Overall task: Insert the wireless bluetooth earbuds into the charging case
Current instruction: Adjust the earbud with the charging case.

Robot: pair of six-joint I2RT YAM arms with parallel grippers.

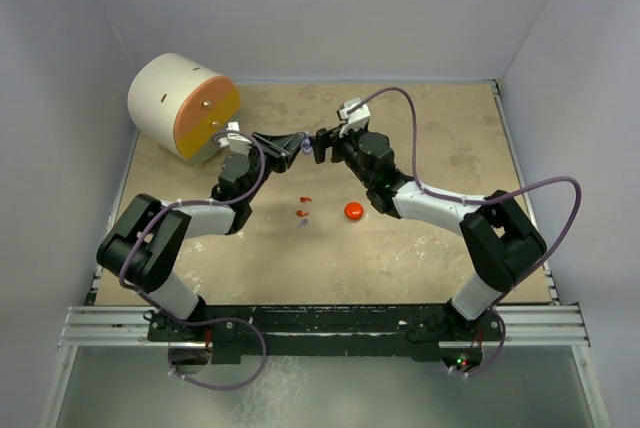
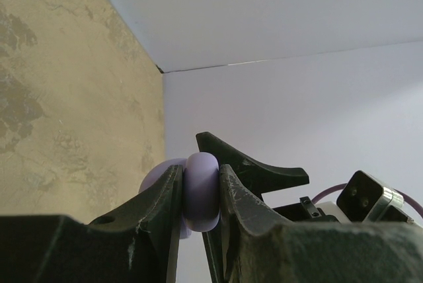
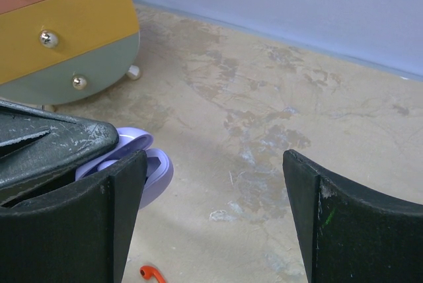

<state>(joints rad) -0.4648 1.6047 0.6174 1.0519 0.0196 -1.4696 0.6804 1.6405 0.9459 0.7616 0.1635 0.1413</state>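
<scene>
Lying earbuds [image 1: 301, 212]: are resting on the table [image 1: 440, 138], below both grippers, toward the arm bases.
Left gripper [image 1: 298, 145]: is pinching the lavender charging case [image 2: 201, 194] aloft.
Right gripper [image 3: 213, 161]: is standing spread, just beside that case.

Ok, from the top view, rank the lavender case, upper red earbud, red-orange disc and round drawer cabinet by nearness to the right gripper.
1. lavender case: just left of the right gripper, pinched in the left gripper.
2. upper red earbud: toward the arm bases.
3. red-orange disc: farther that way, rightward.
4. round drawer cabinet: far-left corner.
</scene>
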